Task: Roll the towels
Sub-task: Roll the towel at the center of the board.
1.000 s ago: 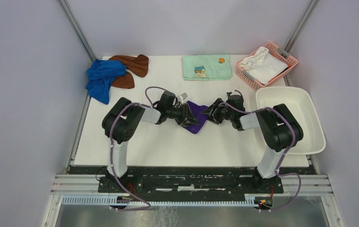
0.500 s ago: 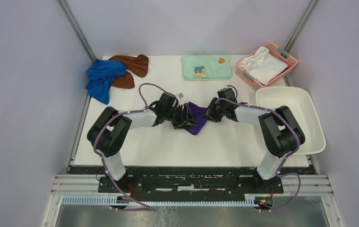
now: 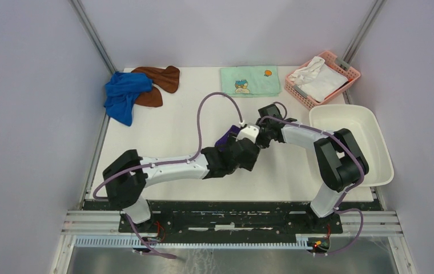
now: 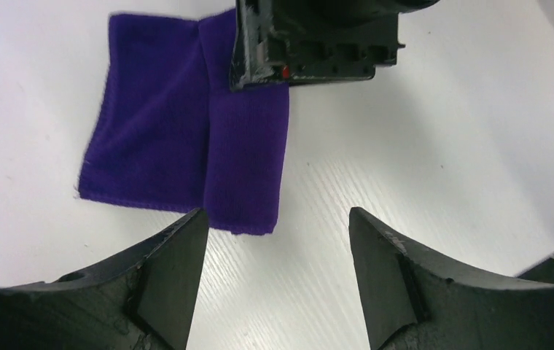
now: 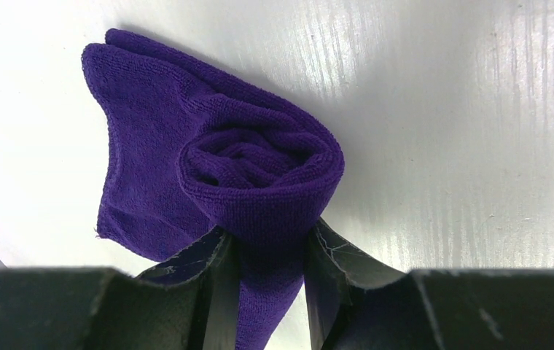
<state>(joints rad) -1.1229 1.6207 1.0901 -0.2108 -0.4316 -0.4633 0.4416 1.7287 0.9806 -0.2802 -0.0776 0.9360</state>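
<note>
The dark purple towel lies mid-table, its right part wound into a short roll. My right gripper is shut on that rolled end, the cloth pinched between both fingers. My left gripper hovers open just in front of the towel's near edge, nothing between its fingers. From above, the left gripper covers most of the purple towel, with the right gripper beside it. The royal blue towel and the rust-brown towel lie crumpled at the far left corner.
A pale green cartoon-print towel lies flat at the back centre. A pink basket holding a white cloth stands at the back right. A white tub sits along the right edge.
My left gripper let go of the purple towel, opened, and the arm rose and shifted slightly to the towel's near side. My right gripper closed on the rolled end.
</note>
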